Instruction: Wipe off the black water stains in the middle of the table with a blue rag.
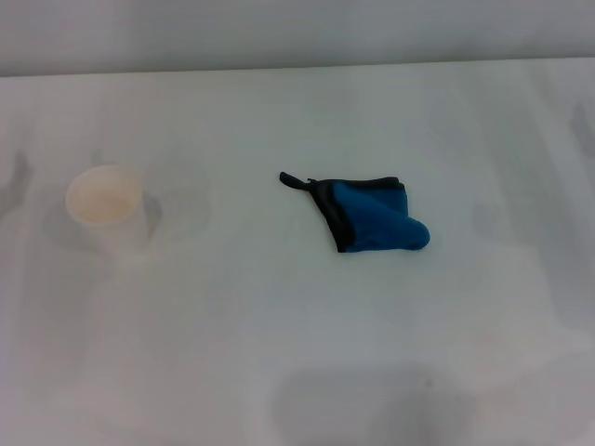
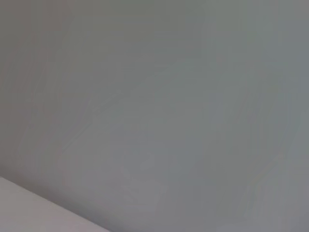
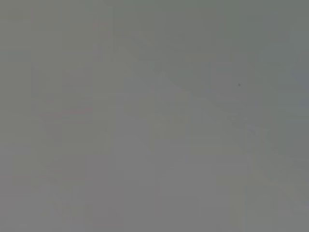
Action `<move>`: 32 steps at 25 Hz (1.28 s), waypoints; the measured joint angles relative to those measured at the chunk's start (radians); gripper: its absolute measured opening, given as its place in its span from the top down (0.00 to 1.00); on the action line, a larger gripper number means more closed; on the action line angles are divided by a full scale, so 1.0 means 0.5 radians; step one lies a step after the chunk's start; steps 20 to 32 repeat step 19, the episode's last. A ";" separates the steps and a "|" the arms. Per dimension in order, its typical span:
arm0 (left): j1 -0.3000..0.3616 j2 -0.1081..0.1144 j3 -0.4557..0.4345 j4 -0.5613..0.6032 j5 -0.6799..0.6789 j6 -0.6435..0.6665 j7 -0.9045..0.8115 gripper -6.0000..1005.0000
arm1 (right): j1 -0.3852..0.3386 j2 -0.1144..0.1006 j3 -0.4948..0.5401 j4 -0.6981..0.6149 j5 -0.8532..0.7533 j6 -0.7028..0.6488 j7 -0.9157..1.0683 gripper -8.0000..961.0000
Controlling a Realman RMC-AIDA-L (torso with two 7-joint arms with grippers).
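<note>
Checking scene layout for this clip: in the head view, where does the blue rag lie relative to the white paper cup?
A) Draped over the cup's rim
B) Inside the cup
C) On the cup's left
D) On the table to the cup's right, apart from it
D: the blue rag lies flat on the table, well right of the white paper cup, with bare tabletop between them.

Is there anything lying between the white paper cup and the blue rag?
No. In the head view, only bare table separates the paper cup from the blue rag.
</note>
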 joint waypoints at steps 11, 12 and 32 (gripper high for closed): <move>-0.034 -0.003 -0.001 -0.009 0.000 0.065 0.002 0.11 | 0.002 0.000 0.000 0.003 0.000 -0.088 0.003 0.13; -0.037 -0.003 -0.001 -0.009 0.000 0.066 0.002 0.11 | 0.003 0.000 0.000 0.002 0.000 -0.088 0.003 0.13; -0.062 -0.003 -0.003 -0.010 0.000 0.111 0.006 0.11 | 0.011 0.000 0.000 0.000 0.000 -0.103 0.004 0.13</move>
